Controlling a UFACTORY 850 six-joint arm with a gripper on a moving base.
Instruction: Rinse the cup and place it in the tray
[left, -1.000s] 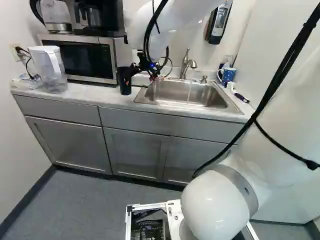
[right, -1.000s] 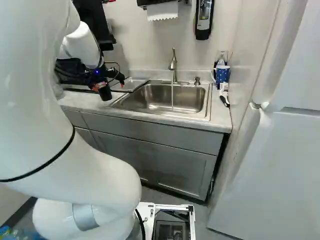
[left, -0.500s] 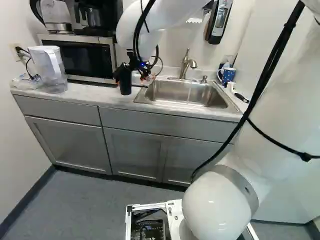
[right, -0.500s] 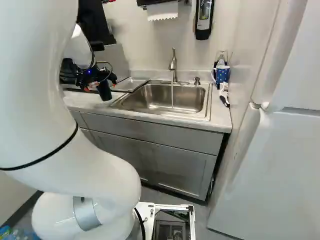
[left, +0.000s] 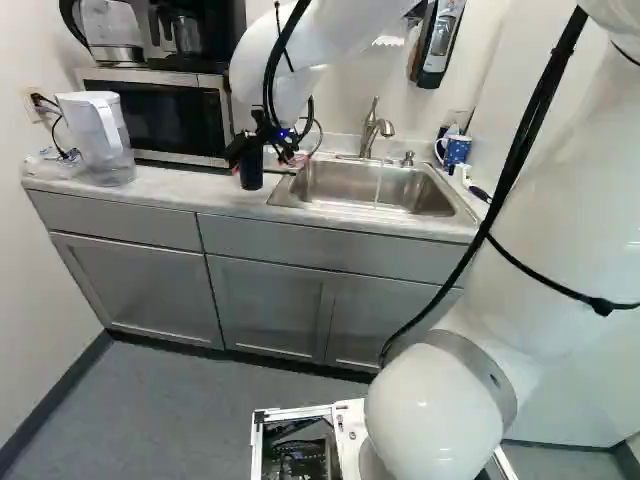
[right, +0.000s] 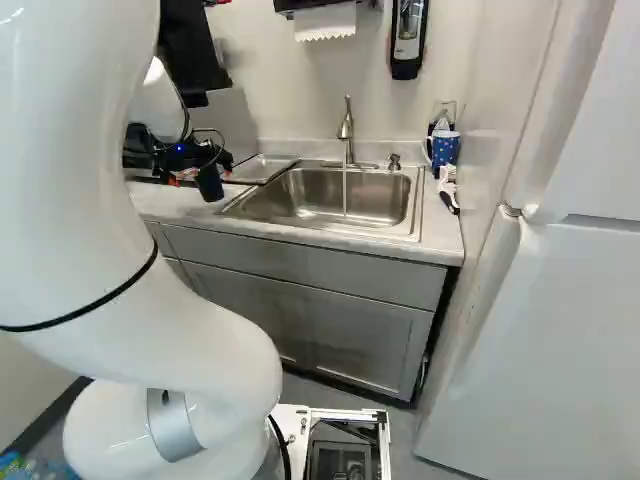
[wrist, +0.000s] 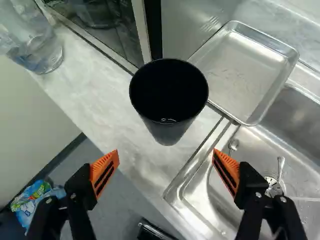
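My gripper is at the upper part of the black cup, which stands upright on the counter left of the sink. In the wrist view the gripper is wide open, with orange pads on either side and nothing between them; the cup stands just ahead of the gap, its dark open mouth showing. The metal tray lies flat beyond the cup, beside the sink. A thin stream of water falls from the faucet into the basin.
Near the cup are the microwave and a clear pitcher. Beyond the sink's far side stand a blue dotted mug and a white-and-dark brush. Spoons lie in the sink. The counter's front edge runs close under the gripper.
In the left base view my gripper has shifted left and slightly down toward the cup, turning as the arm moved. The cup stands where it was, and the base has not moved.
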